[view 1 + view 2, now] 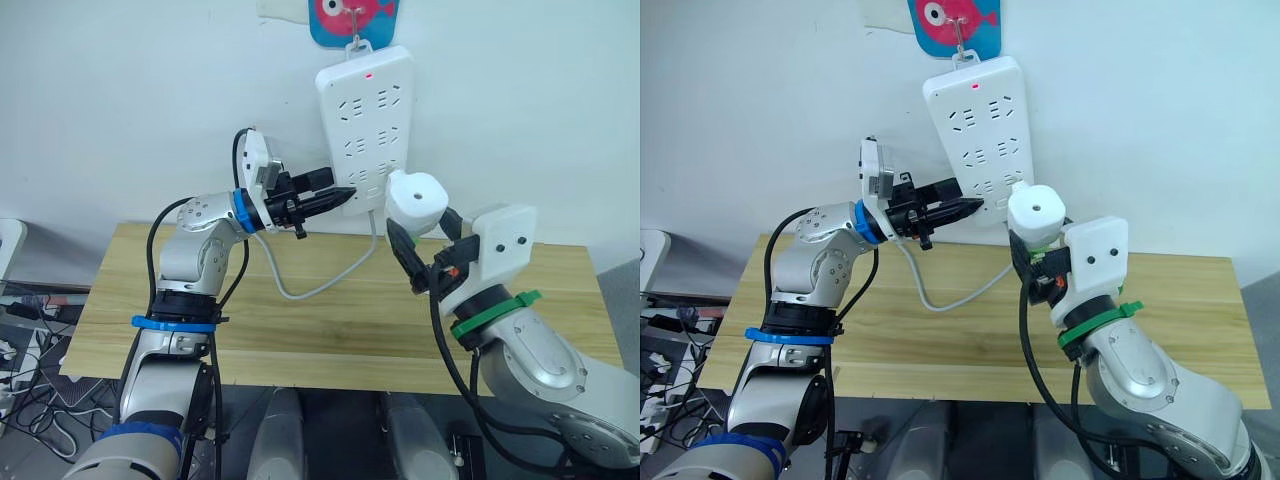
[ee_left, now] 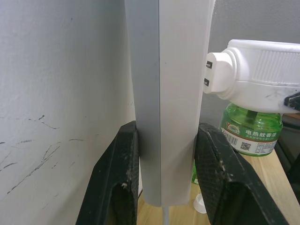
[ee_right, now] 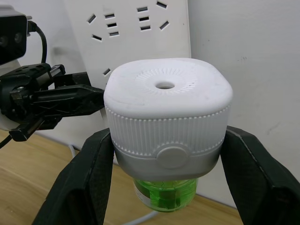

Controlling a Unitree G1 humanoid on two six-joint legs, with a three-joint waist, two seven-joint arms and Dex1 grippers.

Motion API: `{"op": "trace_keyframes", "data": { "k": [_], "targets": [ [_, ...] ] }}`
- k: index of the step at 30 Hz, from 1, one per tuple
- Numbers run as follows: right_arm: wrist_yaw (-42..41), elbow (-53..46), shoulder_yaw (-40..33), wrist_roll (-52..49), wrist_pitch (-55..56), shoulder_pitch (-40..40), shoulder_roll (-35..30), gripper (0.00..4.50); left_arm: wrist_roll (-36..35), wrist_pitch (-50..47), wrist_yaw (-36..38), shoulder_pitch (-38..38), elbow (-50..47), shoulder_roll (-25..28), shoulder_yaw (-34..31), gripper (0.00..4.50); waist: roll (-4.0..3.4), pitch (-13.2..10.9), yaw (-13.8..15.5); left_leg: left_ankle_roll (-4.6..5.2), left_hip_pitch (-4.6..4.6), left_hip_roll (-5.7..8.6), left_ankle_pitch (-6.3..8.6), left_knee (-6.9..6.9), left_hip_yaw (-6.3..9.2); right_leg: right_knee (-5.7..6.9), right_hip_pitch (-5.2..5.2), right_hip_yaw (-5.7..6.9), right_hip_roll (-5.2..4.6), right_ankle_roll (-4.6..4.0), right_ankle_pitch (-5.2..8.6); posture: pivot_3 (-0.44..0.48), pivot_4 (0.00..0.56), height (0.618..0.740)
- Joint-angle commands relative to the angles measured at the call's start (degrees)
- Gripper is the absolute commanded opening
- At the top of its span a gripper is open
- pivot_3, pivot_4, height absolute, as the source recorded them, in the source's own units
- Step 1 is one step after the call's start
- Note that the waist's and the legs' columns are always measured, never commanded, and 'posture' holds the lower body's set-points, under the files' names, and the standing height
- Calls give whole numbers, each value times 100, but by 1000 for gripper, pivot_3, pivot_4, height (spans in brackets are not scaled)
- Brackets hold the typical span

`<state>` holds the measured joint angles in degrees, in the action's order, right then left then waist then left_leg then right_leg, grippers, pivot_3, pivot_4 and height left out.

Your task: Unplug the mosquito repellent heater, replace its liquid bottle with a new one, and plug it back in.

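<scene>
- White plastic forms the mosquito repellent heater (image 3: 168,115), a small rounded cube with a ribbed band and a small hole in the middle of its top face.
- It is off the table, held up in the air just in front of the lower part of the power strip (image 1: 368,122).
- A green liquid bottle (image 2: 251,129) with a printed label hangs screwed into its underside.
- Two flat plug prongs (image 2: 209,72) stick out of the heater's side toward the strip, close to its face; whether they touch it cannot be told.
- The right gripper (image 3: 166,173) has its two black fingers spread to the heater's width and pressed against its two sides, so it grips the heater.
- The left gripper (image 2: 164,173) reaches in from the other side, and its two black fingers pinch the left side edge of the power strip near its lower end, one on the wall side and one on the socket side.
- The power strip is long and white, hangs slightly tilted on the white wall (image 1: 120,100) from a hook (image 1: 356,42), and shows a small red light (image 1: 369,74) near its top.
- A grey cord (image 1: 320,285) runs from the bottom of the strip down in a loop onto the wooden table (image 1: 320,340).
- A blue and pink fish-shaped decoration (image 1: 350,15) sits on the wall behind the hook.
</scene>
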<state>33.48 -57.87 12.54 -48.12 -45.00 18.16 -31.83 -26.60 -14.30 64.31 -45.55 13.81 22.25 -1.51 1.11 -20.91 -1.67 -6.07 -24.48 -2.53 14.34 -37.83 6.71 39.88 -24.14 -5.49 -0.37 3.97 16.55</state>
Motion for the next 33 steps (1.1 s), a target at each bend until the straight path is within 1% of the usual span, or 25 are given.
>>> {"op": "trace_keyframes", "data": {
  "k": [1,12,19,33],
  "targets": [
    [-140,-209,-166,233,-127,-81,126,2922,30,107,2,14,-205,-31,64,1286,0,0,0,0,0,0,0,0,1,0,0,1,0,0,0,50,352,740],
    [-528,-212,-99,791,-391,-123,675,2922,44,160,30,62,-251,-7,85,1286,0,0,0,0,-1,0,0,3,0,-1,-3,0,0,0,0,58,352,740],
    [-817,-213,-129,1101,-496,-108,856,2922,55,181,38,77,-255,-2,94,1286,0,0,-1,0,-1,0,0,3,0,-1,-3,0,0,0,0,58,352,740],
    [-1001,-213,-405,1183,-893,277,1162,2922,54,190,61,188,-394,17,126,1286,0,0,-4,0,-1,-1,0,3,0,0,-4,0,1,0,0,56,340,740]
  ]
}}
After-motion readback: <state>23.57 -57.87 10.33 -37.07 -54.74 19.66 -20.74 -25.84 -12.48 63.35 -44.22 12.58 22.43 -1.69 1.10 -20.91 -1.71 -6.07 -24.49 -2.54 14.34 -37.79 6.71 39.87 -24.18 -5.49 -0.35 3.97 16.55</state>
